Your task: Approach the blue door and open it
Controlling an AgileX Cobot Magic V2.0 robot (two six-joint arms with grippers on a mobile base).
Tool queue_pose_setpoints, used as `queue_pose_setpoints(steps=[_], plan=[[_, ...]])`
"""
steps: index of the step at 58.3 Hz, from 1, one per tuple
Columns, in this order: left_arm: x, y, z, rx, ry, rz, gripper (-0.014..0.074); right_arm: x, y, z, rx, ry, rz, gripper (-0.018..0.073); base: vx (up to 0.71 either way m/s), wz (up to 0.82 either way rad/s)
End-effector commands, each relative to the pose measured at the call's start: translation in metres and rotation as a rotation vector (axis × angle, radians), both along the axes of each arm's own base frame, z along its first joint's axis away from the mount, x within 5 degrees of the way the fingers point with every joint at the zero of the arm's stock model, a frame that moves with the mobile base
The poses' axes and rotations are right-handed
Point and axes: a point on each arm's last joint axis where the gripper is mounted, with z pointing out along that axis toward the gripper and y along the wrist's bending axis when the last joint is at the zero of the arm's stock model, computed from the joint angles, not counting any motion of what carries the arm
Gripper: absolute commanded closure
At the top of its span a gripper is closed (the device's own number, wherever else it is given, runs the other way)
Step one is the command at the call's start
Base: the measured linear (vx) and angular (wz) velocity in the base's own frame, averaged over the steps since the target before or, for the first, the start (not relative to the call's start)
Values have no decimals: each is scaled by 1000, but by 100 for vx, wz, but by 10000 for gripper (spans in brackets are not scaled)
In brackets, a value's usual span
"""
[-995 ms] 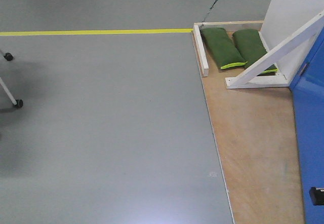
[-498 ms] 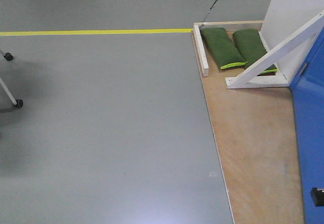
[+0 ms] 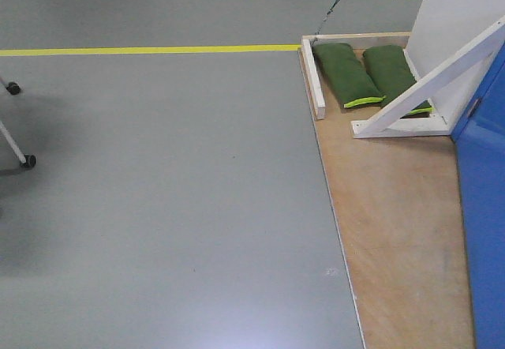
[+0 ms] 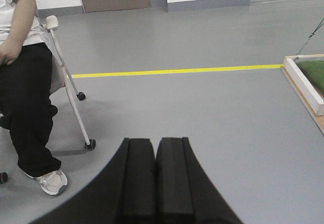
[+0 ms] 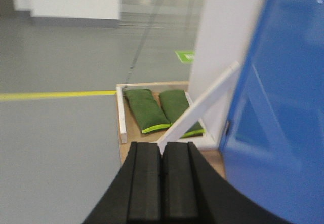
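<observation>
Right pincer [image 5: 161,150] and left pincer [image 4: 155,148] ride closed and empty, blue door [image 3: 483,223] at the front view's right edge. A small dark part before it a second ago is gone; the approach looks unfinished.

Glossy blue door [image 5: 283,107], far right.

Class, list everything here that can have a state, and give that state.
left hand: shut, empty
right hand: shut, empty
blue door: untouched; open or closed cannot be told
green sandbags: lying flat, side by side
white brace: slanting
person: seated
</observation>
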Motion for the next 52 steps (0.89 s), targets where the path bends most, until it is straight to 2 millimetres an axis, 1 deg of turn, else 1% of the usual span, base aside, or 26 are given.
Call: queue_pose_setpoints(steps=[1, 8, 12, 15, 23, 31, 37, 40, 47, 52], plan=[[1, -1, 7, 6, -97, -9, 526, 10, -19, 31, 193, -186, -168, 557, 0, 0], [1, -1, 7, 6, -97, -9, 526, 11, -48, 54, 531, -389, -397, 557, 0, 0], [1, -1, 7, 6, -97, -9, 526, 11, -65, 67, 655, -497, -490, 557, 0, 0], [1, -1, 7, 6, -97, -9, 526, 10, -78, 78, 715, -573, -549, 557, 0, 0], [1, -1, 7, 6, -97, -9, 526, 5, -110, 107, 763, -726, -661, 557, 0, 0], [1, -1, 7, 6, -97, -9, 526, -2, -142, 129, 780, -846, -758, 557, 0, 0], [1, -1, 7, 6, -97, -9, 526, -13, -163, 139, 797, -934, -823, 557, 0, 0], [1, -1, 7, 6, -97, -9, 526, -22, -172, 145, 799, -990, -861, 557, 0, 0], [1, -1, 7, 6, -97, -9, 526, -38, -194, 149, 788, -1059, -941, 557, 0, 0], [1, -1, 7, 6, -97, -9, 526, -42, -210, 150, 792, -1078, -976, 557, 0, 0]])
